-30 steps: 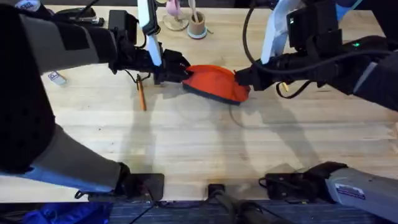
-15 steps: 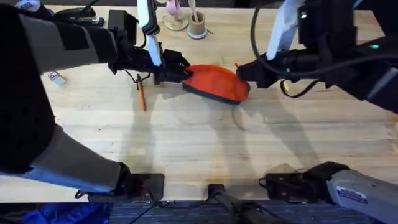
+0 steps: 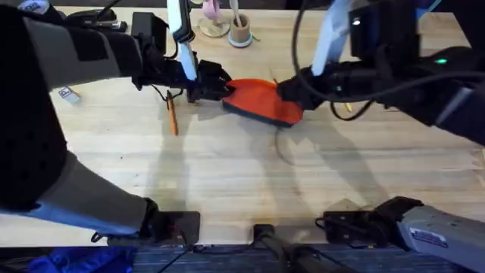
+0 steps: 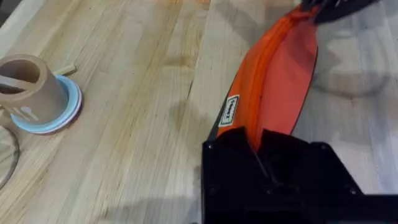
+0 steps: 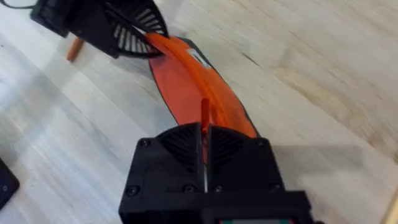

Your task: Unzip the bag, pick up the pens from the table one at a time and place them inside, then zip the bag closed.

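Observation:
The orange bag (image 3: pixel 256 99) with a dark base lies at the table's far middle. My left gripper (image 3: pixel 209 82) is shut on its left end, and the orange fabric runs into the closed jaws (image 4: pixel 259 144). My right gripper (image 3: pixel 283 89) sits over the bag's right part, shut on the small orange zipper pull (image 5: pixel 204 112). The bag (image 5: pixel 186 81) stretches between both grippers, with the left gripper (image 5: pixel 127 28) at its left end. One orange pen (image 3: pixel 172 116) lies on the table (image 3: pixel 227 174) left of the bag, below the left gripper.
A small round cup (image 3: pixel 240 32) with pale sticks stands at the back, also seen as the cup (image 4: pixel 31 87). A pink stand (image 3: pixel 213 23) is beside it. A small tag (image 3: pixel 68 95) lies at the far left. Open wood spreads in front of the bag.
My right gripper slid left along the top of the bag, from its right end toward the middle. The left gripper stayed in place holding the left end.

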